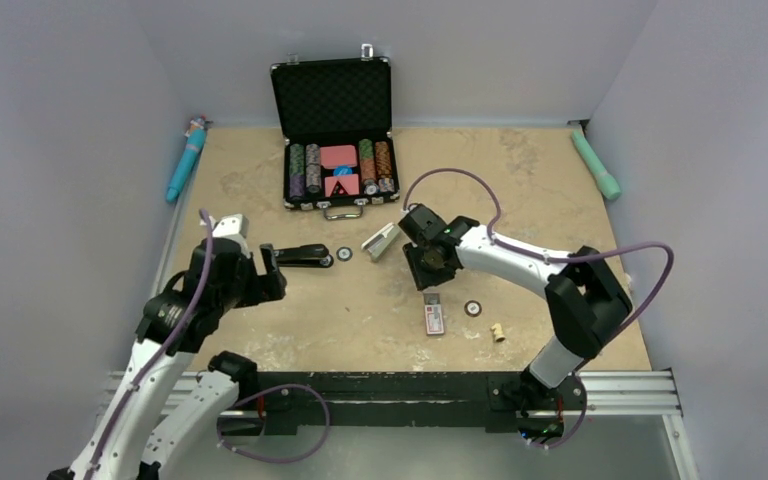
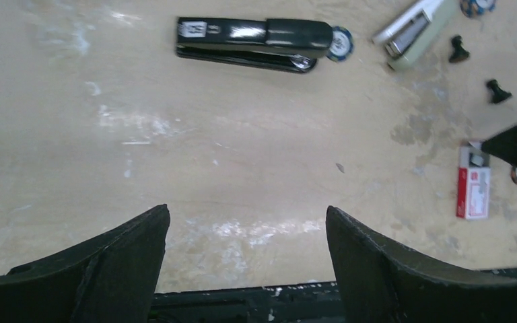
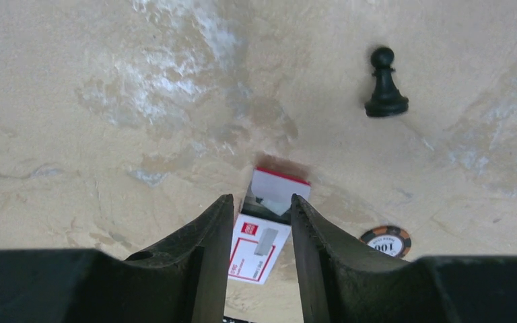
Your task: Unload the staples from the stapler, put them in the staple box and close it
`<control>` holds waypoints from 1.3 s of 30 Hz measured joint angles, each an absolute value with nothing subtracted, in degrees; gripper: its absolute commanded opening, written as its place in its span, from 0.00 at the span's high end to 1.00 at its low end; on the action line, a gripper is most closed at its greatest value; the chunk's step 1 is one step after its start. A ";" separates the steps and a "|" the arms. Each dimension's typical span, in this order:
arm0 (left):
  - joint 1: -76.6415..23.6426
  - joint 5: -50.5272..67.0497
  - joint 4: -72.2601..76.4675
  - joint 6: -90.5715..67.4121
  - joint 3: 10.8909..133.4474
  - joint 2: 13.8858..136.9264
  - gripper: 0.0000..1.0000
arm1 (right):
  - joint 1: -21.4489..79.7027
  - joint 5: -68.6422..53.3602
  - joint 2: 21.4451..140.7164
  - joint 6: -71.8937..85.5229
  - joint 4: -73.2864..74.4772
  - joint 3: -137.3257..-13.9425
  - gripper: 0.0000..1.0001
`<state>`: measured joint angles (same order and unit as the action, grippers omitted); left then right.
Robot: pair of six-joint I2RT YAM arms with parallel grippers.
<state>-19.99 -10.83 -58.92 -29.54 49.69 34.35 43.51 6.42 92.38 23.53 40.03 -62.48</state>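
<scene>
Our left pincer [image 2: 248, 215] gapes wide and empty; our right pincer [image 3: 261, 200] keeps a narrow gap, gripping nothing. We see the black stapler [image 2: 252, 44] ahead of the left, the pale stapler [image 1: 381, 241] lying open beside the right, and the red-and-white box [image 3: 256, 249] under the right fingertips. We cannot make out the staples.

We see a tan table [image 1: 260, 330] between grey walls. At its far edge stands an open black case [image 1: 331, 95] with rows of poker chips [image 1: 305, 170] inside. The left gripper [image 1: 275, 270] is at the left end of a black stapler [image 1: 305, 256], with its fingers apart. One single chip [image 1: 344, 254] lies just beside the stapler's other end. A pale stapler [image 1: 381, 241] lies tilted next to the right gripper [image 1: 428, 282], which points down just beside a small red-and-white box [image 1: 434, 317]. Another chip [image 1: 473, 308] lies near this box.
</scene>
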 measured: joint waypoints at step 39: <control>-62.54 14.26 28.95 -73.80 28.73 90.04 0.84 | 31.73 -10.02 100.53 24.97 31.81 -62.74 0.80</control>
